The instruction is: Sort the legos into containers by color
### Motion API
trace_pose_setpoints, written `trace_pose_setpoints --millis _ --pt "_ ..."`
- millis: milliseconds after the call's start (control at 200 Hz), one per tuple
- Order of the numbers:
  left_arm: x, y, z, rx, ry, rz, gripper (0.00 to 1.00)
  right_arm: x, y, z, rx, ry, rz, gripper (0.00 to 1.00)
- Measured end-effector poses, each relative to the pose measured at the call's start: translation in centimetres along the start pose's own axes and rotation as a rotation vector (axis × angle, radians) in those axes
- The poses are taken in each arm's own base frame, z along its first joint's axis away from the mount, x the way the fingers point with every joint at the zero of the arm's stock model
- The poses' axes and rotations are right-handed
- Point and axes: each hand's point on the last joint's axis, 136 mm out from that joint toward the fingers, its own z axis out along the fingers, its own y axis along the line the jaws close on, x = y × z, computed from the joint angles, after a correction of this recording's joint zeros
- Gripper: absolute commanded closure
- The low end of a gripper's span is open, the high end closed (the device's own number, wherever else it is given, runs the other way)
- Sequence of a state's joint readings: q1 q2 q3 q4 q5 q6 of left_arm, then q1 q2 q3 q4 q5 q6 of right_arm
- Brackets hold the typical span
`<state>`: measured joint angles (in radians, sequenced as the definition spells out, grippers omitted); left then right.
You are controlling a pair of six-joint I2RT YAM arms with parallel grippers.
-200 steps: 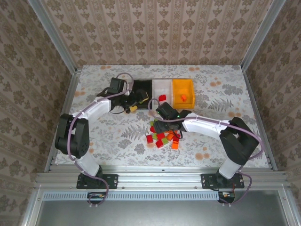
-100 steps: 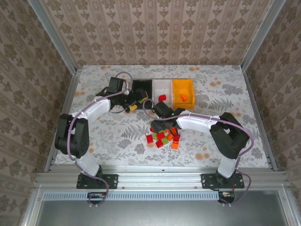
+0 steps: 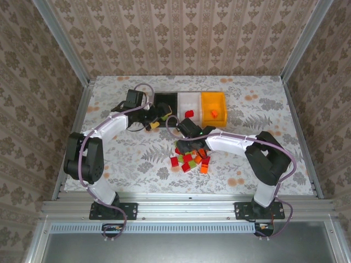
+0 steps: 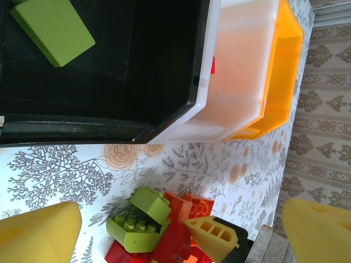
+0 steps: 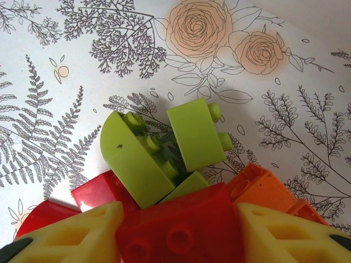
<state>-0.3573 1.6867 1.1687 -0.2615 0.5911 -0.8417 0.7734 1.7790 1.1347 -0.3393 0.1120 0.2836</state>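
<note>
Two fingers (image 5: 82,233) of the right pincer (image 5: 176,230) clamp a red brick (image 5: 175,211) in the lego pile (image 3: 191,160) on the tabletop (image 3: 137,159). Next likely comes a clean lift to the white bin (image 3: 189,100). The left pincer (image 4: 178,230) gapes empty beside the black bin (image 4: 109,130).

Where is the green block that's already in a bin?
Left wrist view, upper left: the green block lies in the black bin, on the side away from the white bin.

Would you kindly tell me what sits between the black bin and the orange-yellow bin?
The white bin sits there, touching both the black bin and the orange-yellow bin; the top external and left wrist views both show it.
</note>
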Motion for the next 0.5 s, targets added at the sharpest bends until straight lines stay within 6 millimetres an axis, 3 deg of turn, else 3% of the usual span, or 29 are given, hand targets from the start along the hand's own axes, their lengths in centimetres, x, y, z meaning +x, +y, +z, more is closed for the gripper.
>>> trace_pose_setpoints --millis 500 --pt "-1.4 0.6 -0.9 0.000 -0.031 -0.021 0.04 -0.6 -0.4 -0.7 0.019 -0.028 0.010 0.49"
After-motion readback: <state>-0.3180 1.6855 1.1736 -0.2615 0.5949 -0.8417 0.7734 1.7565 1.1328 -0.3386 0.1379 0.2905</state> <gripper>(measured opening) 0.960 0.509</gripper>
